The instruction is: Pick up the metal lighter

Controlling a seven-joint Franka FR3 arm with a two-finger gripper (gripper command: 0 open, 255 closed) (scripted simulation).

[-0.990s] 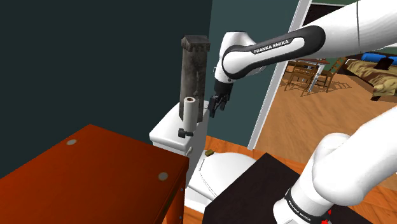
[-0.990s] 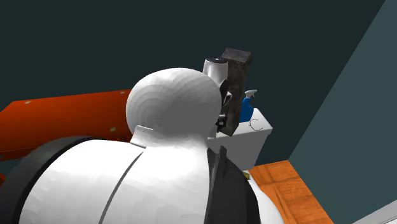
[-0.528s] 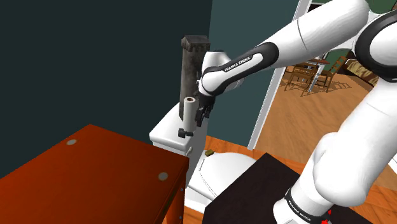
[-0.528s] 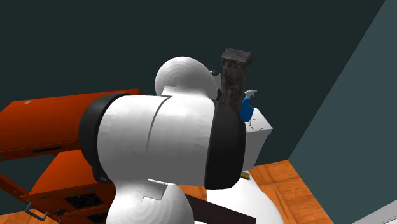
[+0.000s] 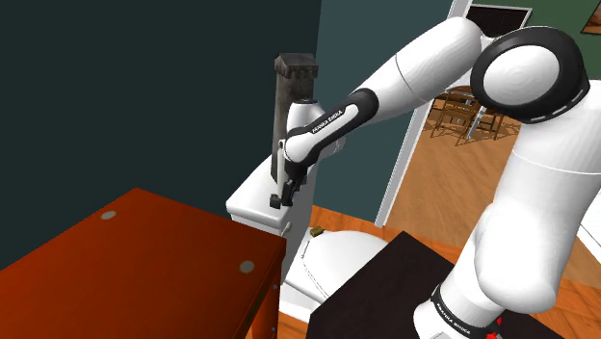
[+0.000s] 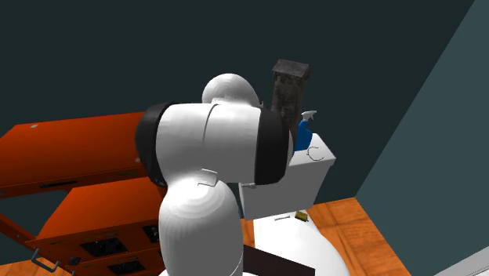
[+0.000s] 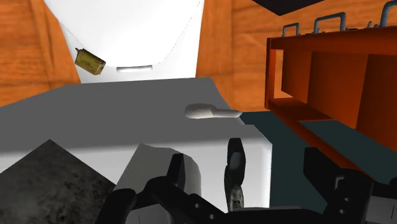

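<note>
Wrist view — tool (image 7: 248,167) spread, empty, over toilet tank (image 7: 127,108); dark lighter (image 7: 89,60) between fingers — orange wood floor (image 7: 25,57).

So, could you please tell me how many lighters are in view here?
1. A small dark lighter lies on the white tank top, close to the edge. The arm blocks part of the tank top, so another could be hidden.

Tall block (image 5: 293,101) (on tank (image 5: 250,198)) — room above lid (image 5: 335,258).
</note>
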